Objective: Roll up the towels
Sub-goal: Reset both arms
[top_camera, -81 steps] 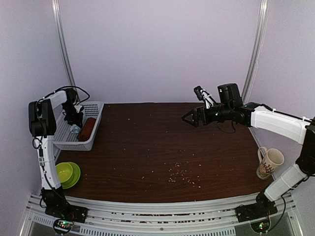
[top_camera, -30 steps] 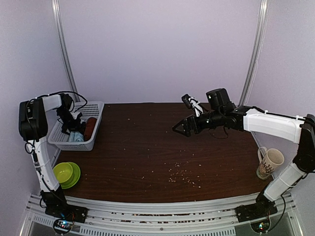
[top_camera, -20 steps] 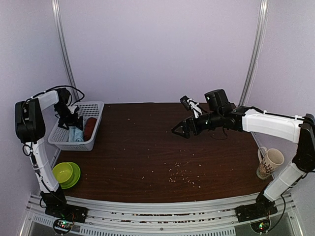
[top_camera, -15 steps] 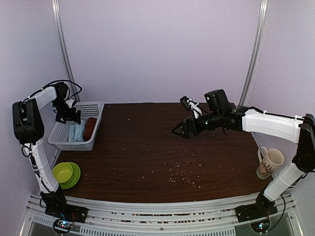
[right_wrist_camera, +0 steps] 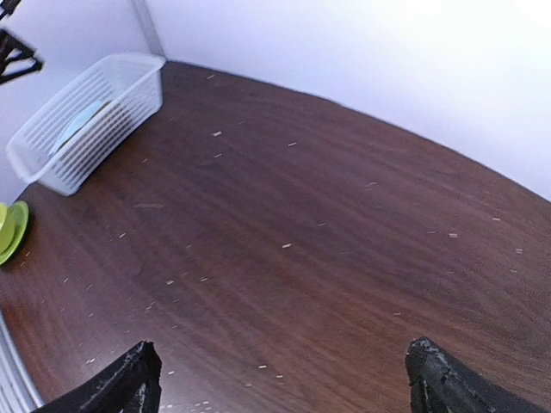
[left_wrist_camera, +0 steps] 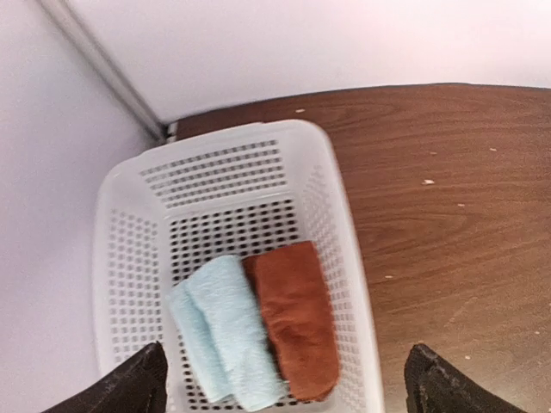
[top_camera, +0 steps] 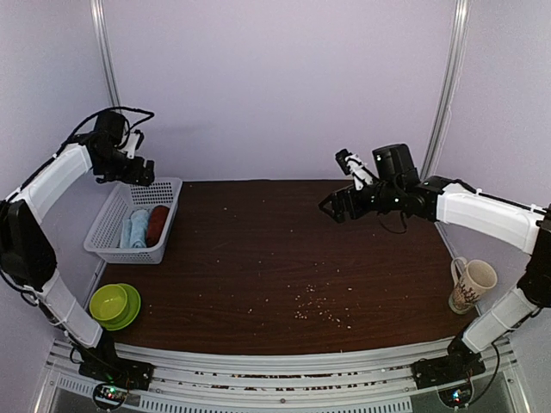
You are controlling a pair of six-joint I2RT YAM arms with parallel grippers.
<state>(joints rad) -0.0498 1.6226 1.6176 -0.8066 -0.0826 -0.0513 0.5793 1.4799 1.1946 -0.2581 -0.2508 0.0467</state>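
Rust-red towel (left_wrist_camera: 297, 323), pale-blue towel (left_wrist_camera: 225, 331)

Dark wooden table (top_camera: 284, 249), white basket (top_camera: 125, 249) far left, scattered crumbs (top_camera: 314, 308)

White basket (top_camera: 125, 252), green bowl (top_camera: 112, 302), mug (top_camera: 473, 283), and crumbs (top_camera: 315, 309) across table (top_camera: 258, 241).

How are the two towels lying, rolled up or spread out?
Bundled up, not spread: light-blue towel and rust-red towel lie as compact rolls side by side in the white basket.
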